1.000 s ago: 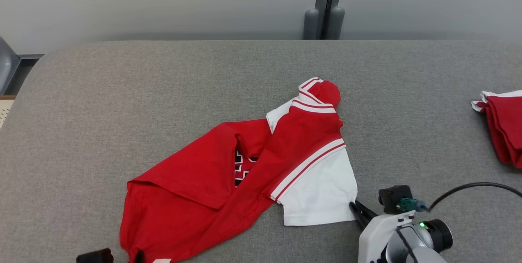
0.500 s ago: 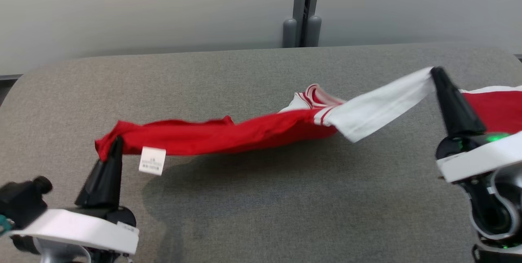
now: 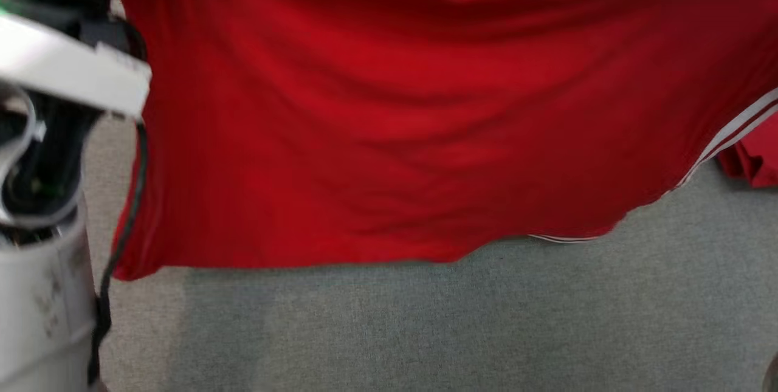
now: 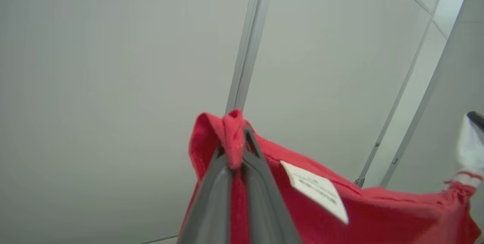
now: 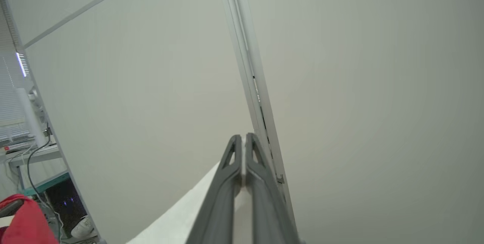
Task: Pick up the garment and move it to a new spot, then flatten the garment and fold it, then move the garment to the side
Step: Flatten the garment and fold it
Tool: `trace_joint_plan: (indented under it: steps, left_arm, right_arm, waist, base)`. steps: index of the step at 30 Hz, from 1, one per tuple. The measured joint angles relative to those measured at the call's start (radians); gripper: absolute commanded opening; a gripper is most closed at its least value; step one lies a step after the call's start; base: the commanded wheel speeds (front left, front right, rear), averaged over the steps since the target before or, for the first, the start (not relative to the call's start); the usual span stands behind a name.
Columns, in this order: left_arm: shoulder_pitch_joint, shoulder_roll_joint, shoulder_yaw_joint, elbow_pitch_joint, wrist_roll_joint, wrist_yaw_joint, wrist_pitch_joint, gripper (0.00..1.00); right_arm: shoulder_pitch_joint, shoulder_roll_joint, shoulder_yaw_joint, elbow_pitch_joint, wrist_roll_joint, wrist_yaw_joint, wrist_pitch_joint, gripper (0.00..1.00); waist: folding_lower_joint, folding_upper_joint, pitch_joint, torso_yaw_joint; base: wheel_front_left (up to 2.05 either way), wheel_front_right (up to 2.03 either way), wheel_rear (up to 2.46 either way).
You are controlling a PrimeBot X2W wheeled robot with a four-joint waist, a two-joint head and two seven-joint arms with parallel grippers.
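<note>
Fabric of a plain grey weave covers the table [image 3: 425, 319] under your head camera, and a second red garment [image 3: 753, 164] lies on it at the right edge. Both wrist views look up at a pale panelled wall [image 4: 113, 85] split by an upright post [image 4: 245, 55]. At the left of the right wrist view you can also make out a desk [image 5: 34, 153] and a pale shoe [image 5: 81, 229] on the floor.

From the head view you get the garment [image 3: 395, 124] as a broad red sheet hanging close to the lens, with your left forearm [image 3: 36, 319] and its black cable [image 3: 121, 240] beside its left edge. The left wrist view gives you the pinch itself: the left gripper [image 4: 233, 142] is closed tight on a bunched red corner, with a white label [image 4: 315, 191] hanging just beside it. The right wrist view gives the other end, where the right gripper [image 5: 243, 138] is clamped on the white sleeve [image 5: 177, 221]. The left wrist view catches that same dark tip at its far right, with white cloth under it.

The garment is up in the air, stretched between your two grippers. Its long axis runs side to side across the head view, with the red corner to your left and the white sleeve and striped trim [image 3: 729, 130] to your right. The body drapes down from that line. Whether the lower edge touches the table, you cannot tell from these views.
</note>
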Motion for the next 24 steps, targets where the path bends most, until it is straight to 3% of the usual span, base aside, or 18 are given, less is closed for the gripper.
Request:
trace_joint_plan:
  steps: [7, 14, 19, 24]
  left_arm:
    - [-0.400, 0.034, -0.034, 0.376, 0.116, -0.008, -0.085, 0.00]
    - [-0.745, 0.077, -0.041, 0.790, 0.258, -0.017, -0.429, 0.00]
    - [-0.828, 0.086, -0.056, 0.988, 0.290, -0.036, -0.578, 0.00]
    - [-0.750, 0.085, -0.060, 1.150, 0.272, -0.081, -0.675, 0.00]
  right_arm:
    - [-0.371, 0.026, 0.023, 0.297, -0.155, 0.000, -0.052, 0.00]
    - [-0.741, 0.095, -0.012, 0.657, -0.265, 0.000, -0.309, 0.00]
    - [-0.798, 0.107, 0.019, 0.817, -0.266, 0.001, -0.400, 0.00]
    - [-0.637, 0.115, 0.089, 0.883, -0.193, 0.001, -0.473, 0.00]
  waist:
    - [0.0000, 0.0002, 0.161, -0.012]
    - [0.0000, 0.0003, 0.303, -0.050]
    - [0.0000, 0.0000, 0.343, -0.094]
    - [0.0000, 0.0000, 0.343, -0.100]
  base:
    - [0.00, 0.00, 0.00]
    - [0.00, 0.00, 0.00]
    - [0.00, 0.00, 0.00]
    - [0.00, 0.00, 0.00]
